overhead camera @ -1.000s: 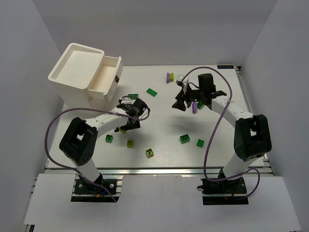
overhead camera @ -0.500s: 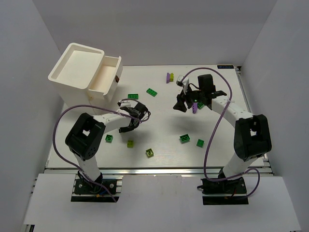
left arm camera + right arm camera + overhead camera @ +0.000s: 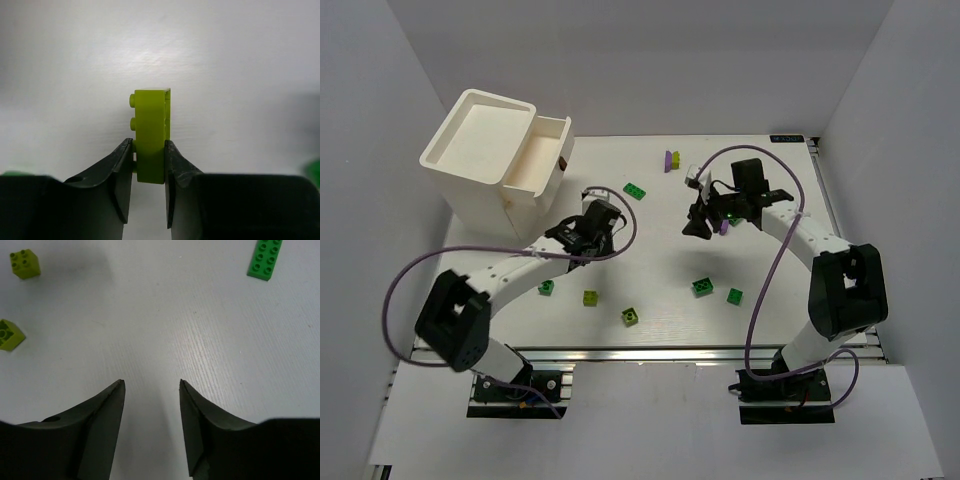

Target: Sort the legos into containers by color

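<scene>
A white table carried the white plastic containers at its far left corner: a tall square bin with a lower rectangular tray joined to its right side. The left arm reached from the near edge toward the middle of the table, ending near the tray. The right arm bent inward from the right side.

The left gripper was clamped on a yellow-green studded plastic brick. The brick stood upright between the black fingers, its studs facing left in the wrist view, outside both containers. The right gripper hovered over bare table with its fingers spread and nothing between them.

Loose legos lay scattered across the table. A green flat brick sat near the centre and a purple brick farther back. A dark green brick and a smaller green brick lay toward the near right. Two yellow-green cubes lay at near centre.
</scene>
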